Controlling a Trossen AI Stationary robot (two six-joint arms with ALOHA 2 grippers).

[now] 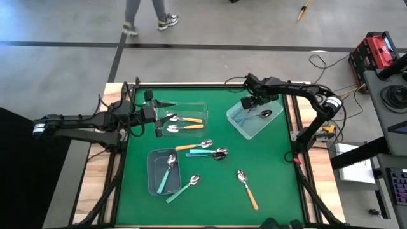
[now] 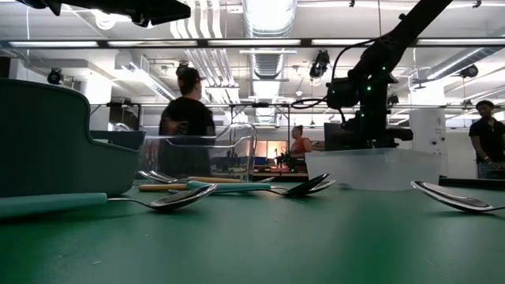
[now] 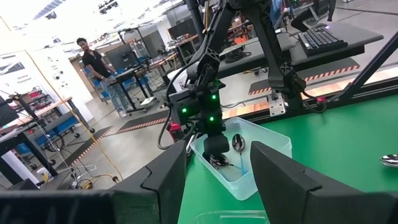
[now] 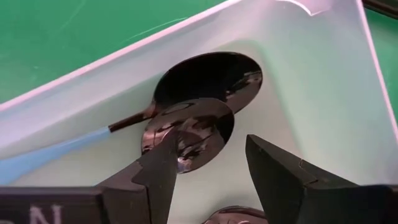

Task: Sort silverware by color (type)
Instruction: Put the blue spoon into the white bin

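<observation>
My right gripper [image 4: 208,171] stands open, pointing steeply down into the clear bin [image 1: 255,124] at the far right. It holds nothing. Under its fingertips lie two shiny spoon bowls [image 4: 189,134], one on a light blue handle [image 4: 37,158]. My left gripper [image 3: 217,180] waits open and level by the clear bin [image 1: 194,109] at the far left, where two orange-handled spoons [image 1: 187,123] lie. A teal spoon [image 1: 167,173] lies in the grey bin [image 1: 152,181]. Loose on the mat are an orange spoon [image 1: 191,146], a teal spoon [image 1: 206,152], another teal spoon [image 1: 183,189] and another orange one [image 1: 248,189].
The green mat [image 1: 273,178] is bare at its near left corner. The right arm [image 1: 299,92] reaches in over the far right corner. People stand and walk in the room beyond the table [image 2: 188,118].
</observation>
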